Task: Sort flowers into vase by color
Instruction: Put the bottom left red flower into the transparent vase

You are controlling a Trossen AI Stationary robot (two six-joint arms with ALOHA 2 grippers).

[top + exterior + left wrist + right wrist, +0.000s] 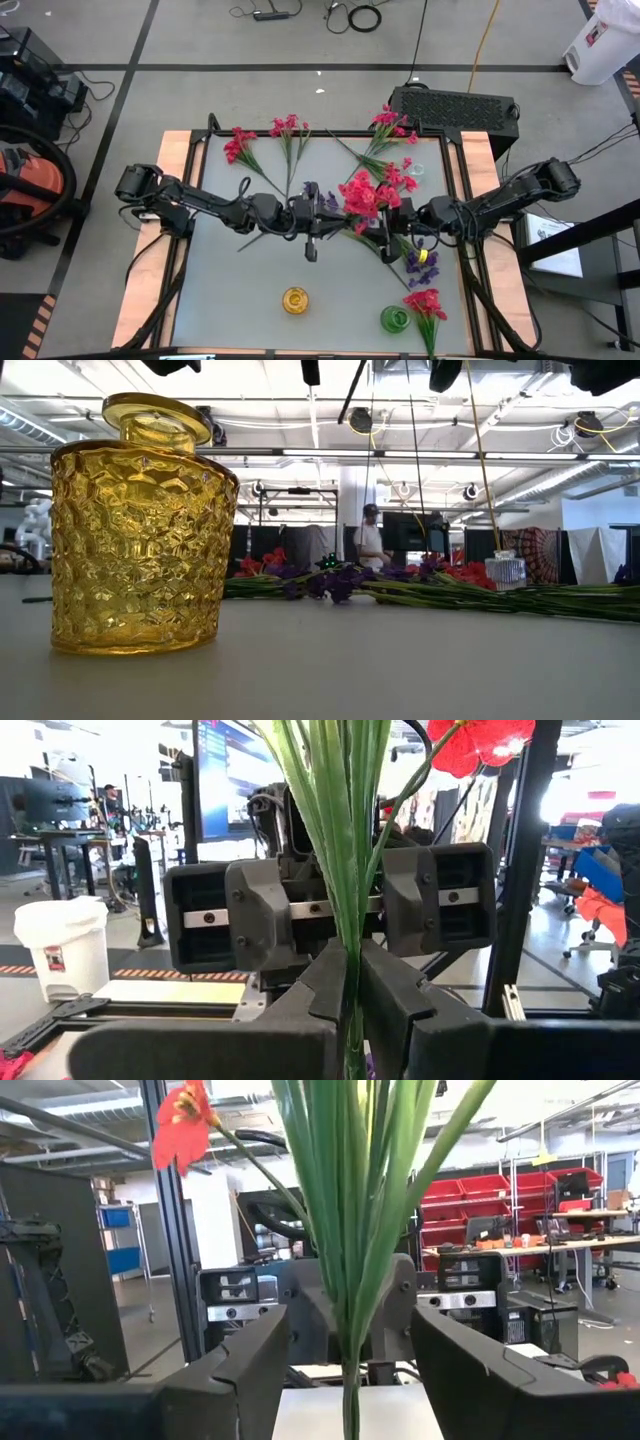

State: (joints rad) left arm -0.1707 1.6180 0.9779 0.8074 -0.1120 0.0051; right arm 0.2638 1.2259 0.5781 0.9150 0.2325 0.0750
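The left pincer [350, 990] is clamped on the green stems of a red flower sprig [362, 195] over the middle of the tabletop [240, 290], and the right pincer [345, 1350] faces it with its fingers apart on either side of the same stems, not pressing them. Both arms reach in from the side edges and meet at the centre. More flowers [290, 128] lie spread along the far edge, with purple ones [420, 262] toward the right edge. A yellow vase [295, 299] and a green vase [396, 318], both empty, stand by the near edge; the near left corner lies bare, with room to move. The wrist views best show the grip on the stems; the low view shows the yellow vase's textured glass, a clear vase [505, 571] and a person [372, 540] in the room beyond.
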